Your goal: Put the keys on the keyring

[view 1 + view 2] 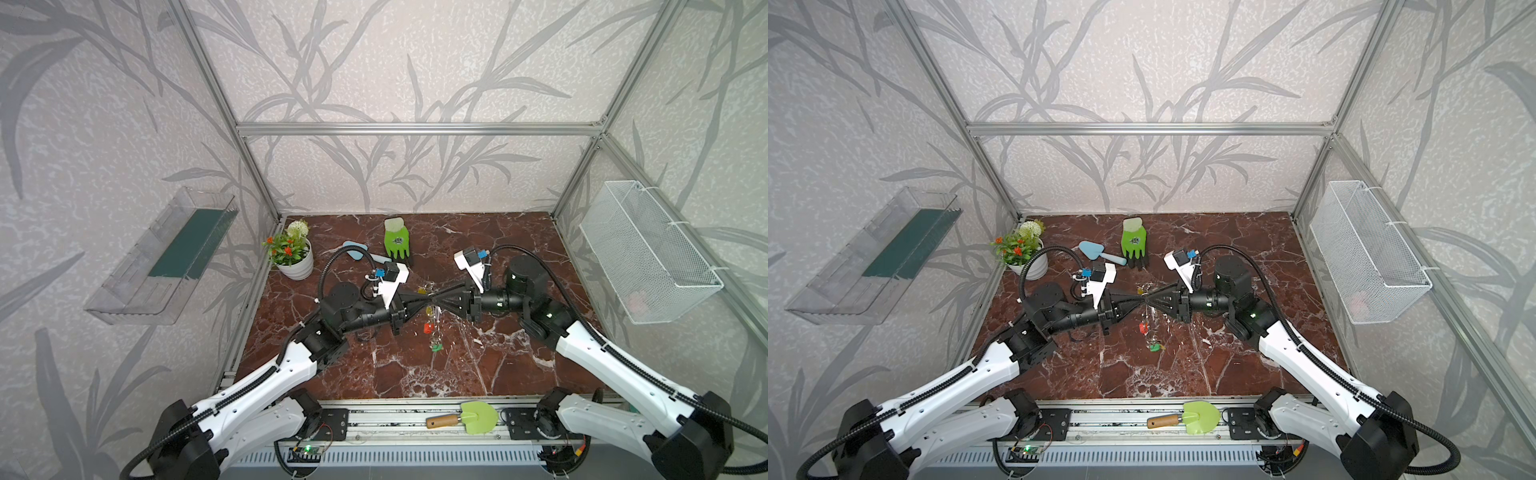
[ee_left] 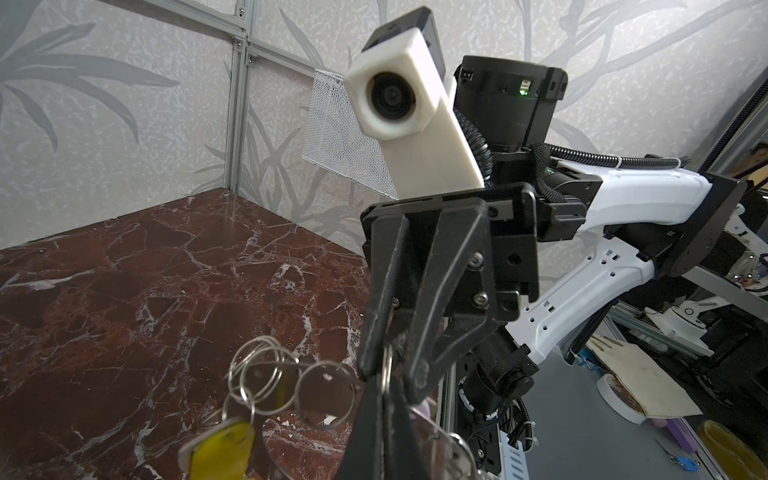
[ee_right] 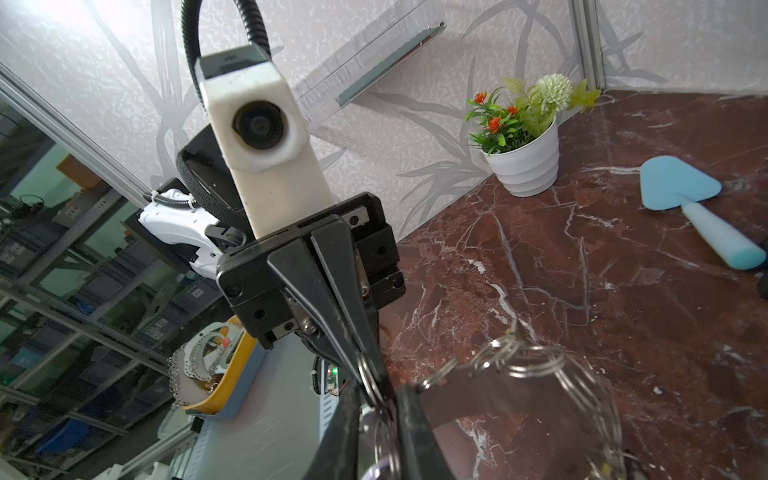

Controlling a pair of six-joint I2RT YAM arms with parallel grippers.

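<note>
a lime-green plastic trowel with a wooden handle (image 1: pixel 480 415) is lying nearest, on the metal front rail. beyond it the red-brown marble counter (image 1: pixel 415 374) is stretching back.

above the counter's middle the left gripper (image 1: pixel 427 298) and the right gripper (image 1: pixel 437 298) are meeting tip to tip in the air. the keys (image 1: pixel 428 328), small plastic tags in red, green and yellow on silver split rings, are hanging in a loose cluster from that meeting point.

in the right wrist view the left gripper's jaws are clenching a thin silver ring (image 3: pixel 368 376). in the left wrist view the right gripper's jaws are pinching a silver ring too, and whether it is the same one i cannot tell. the flat grey metal keyring (image 3: pixel 478 397) is showing only as a blurred band just beside the tips, among the split rings.

farther back a green-and-black work glove (image 1: pixel 397 245), a pale blue plastic trowel (image 1: pixel 1093 249) and a white ribbed pot of artificial flowers (image 1: pixel 296 268) are sitting near the rear wall.
</note>
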